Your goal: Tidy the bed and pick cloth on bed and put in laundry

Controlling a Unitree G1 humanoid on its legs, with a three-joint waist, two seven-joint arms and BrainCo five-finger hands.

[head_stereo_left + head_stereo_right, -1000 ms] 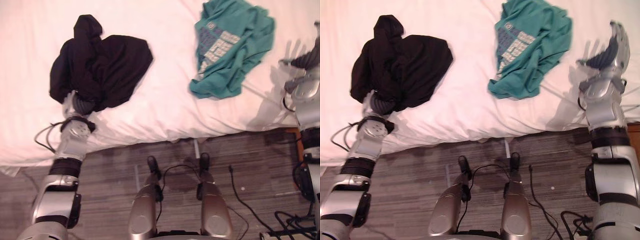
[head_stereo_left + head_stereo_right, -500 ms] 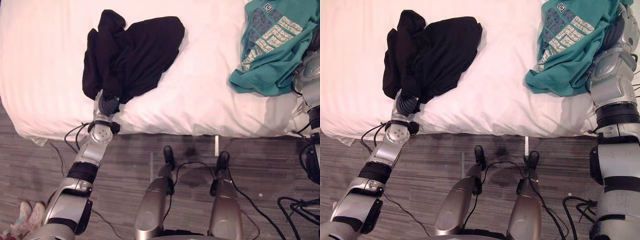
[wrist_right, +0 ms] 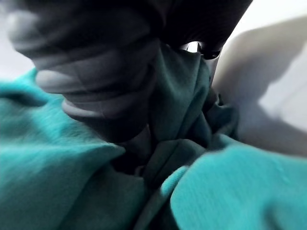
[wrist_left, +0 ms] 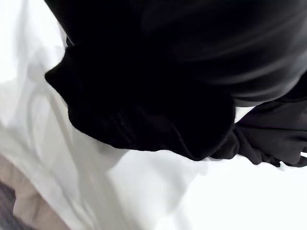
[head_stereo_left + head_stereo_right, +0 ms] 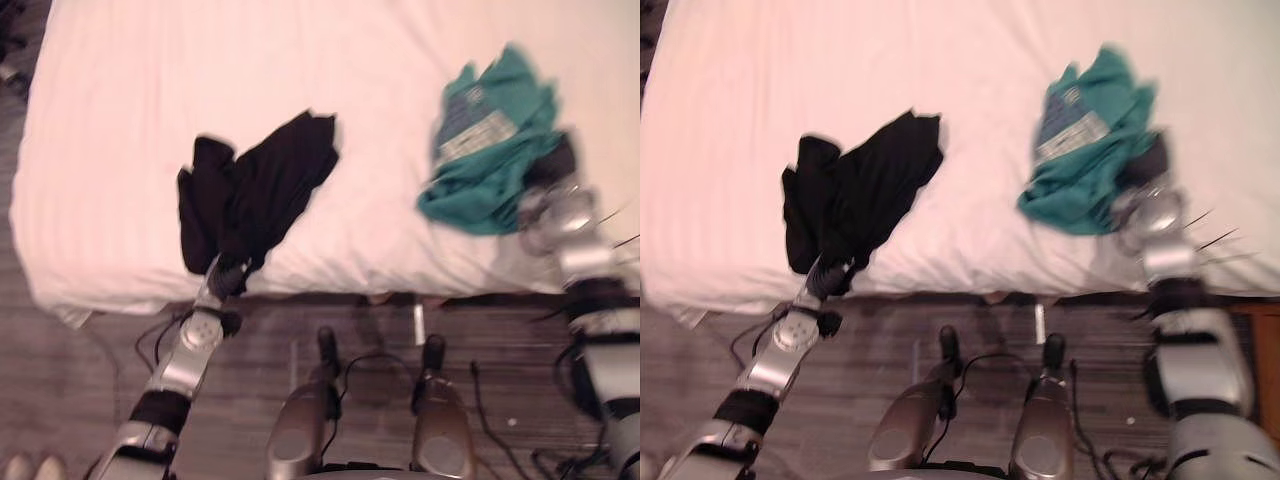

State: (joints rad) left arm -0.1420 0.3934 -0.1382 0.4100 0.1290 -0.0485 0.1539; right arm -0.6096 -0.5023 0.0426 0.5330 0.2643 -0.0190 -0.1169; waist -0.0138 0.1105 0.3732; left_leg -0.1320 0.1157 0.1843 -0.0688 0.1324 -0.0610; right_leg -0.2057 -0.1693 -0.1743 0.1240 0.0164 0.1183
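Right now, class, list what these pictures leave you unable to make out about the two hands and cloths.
Left hand: its grip, buried under the black cloth in both eye views and the left wrist view.
Right hand: its grip, hidden among teal cloth folds, right wrist view.
Bed: far end cut off by the eye views' top edge.

Whole view has shifted, so the camera was moved; more of the bed [image 5: 130, 130] is taken in. The black cloth [image 5: 262, 195] has been drawn from a broad heap into a narrower bunch and pulled nearer the bed's near edge, with the left robot hand [image 5: 228, 276] at its lower end. The right robot hand [image 5: 552, 170], held clear of the teal cloth [image 5: 480, 160] 1 s ago, has been brought against its right side. The teal cloth is now bunched tighter there.
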